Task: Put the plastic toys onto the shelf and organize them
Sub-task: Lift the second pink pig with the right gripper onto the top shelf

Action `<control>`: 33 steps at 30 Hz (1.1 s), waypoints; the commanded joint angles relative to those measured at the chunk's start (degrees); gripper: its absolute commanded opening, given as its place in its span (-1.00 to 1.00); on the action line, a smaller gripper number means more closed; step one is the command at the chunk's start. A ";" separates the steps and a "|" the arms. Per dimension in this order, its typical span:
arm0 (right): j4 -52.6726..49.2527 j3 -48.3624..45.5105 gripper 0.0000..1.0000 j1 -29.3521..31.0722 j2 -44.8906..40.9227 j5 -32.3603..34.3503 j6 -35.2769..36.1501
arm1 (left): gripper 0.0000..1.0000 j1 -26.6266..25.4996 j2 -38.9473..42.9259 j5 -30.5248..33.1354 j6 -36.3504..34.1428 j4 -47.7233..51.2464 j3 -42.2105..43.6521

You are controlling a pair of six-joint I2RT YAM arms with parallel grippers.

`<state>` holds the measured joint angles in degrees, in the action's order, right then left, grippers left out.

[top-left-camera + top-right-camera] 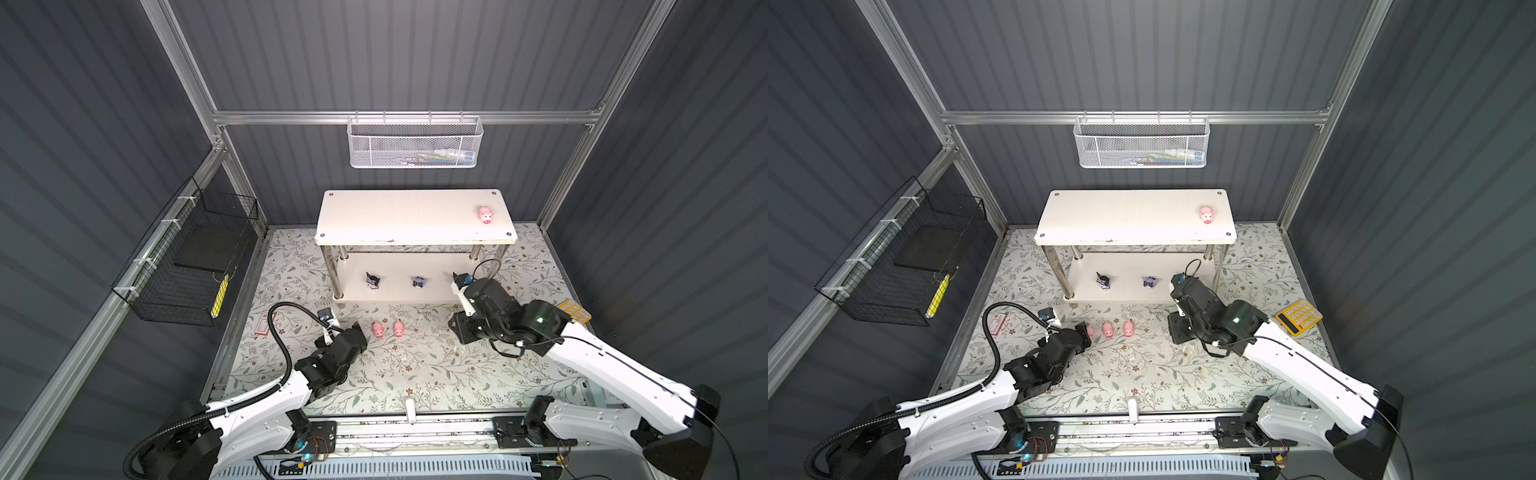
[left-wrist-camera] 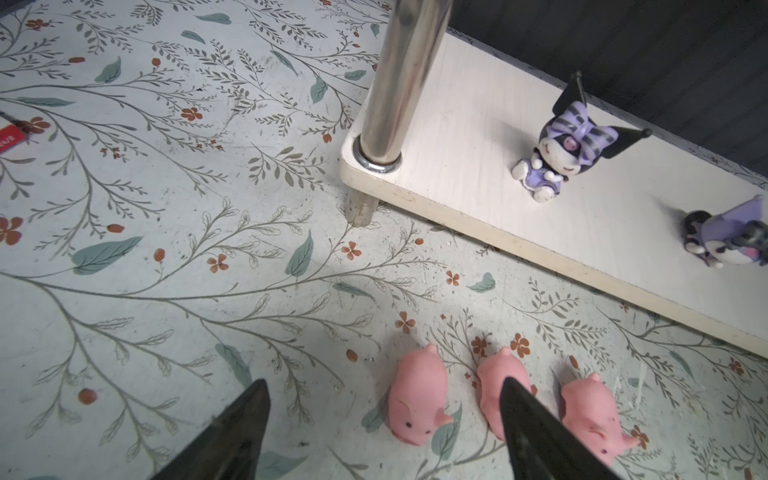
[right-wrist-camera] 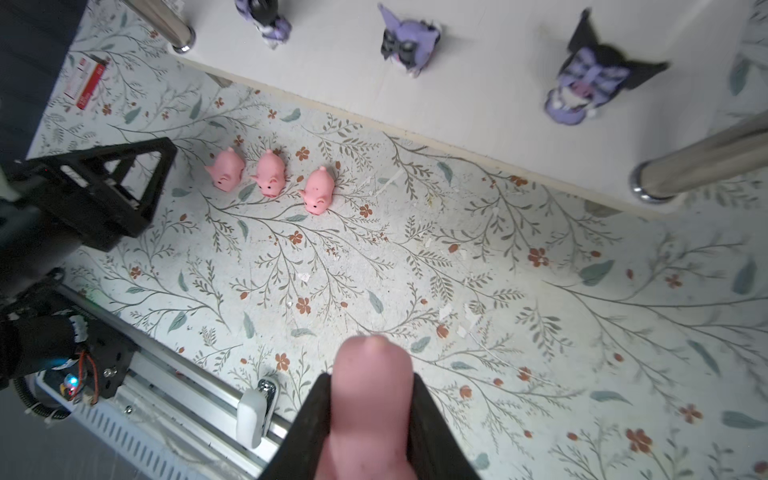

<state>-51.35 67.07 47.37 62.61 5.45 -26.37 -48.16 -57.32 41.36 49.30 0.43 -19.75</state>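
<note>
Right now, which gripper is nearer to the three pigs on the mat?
Left. The left gripper hangs open beside the three pigs; the right gripper, shut on another pig, is farther off past their other end.

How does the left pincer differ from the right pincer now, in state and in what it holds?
The left pincer stands open and empty; the right pincer is shut on a pink pig. The left pincer is low beside three pink pigs on the floral mat; the right pincer hangs higher over bare mat, before the shelf. Both have dark tapered fingers.
</note>
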 commanded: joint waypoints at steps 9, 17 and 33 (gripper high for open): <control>-11.90 29.64 -0.39 -0.67 7.15 6.00 10.24 | 0.73 0.60 -2.24 -0.77 -1.25 -1.16 -0.56; -10.68 47.65 -0.38 -8.29 19.50 5.08 17.05 | 0.73 0.73 -1.18 -1.45 -1.05 -1.40 0.16; -4.77 55.17 -0.37 -15.36 33.22 7.38 19.14 | 0.73 0.96 -1.37 -1.72 -0.08 -2.83 1.83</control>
<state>-57.67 120.57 32.58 95.55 11.20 -8.23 -47.75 -58.50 39.79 49.12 -1.45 -18.92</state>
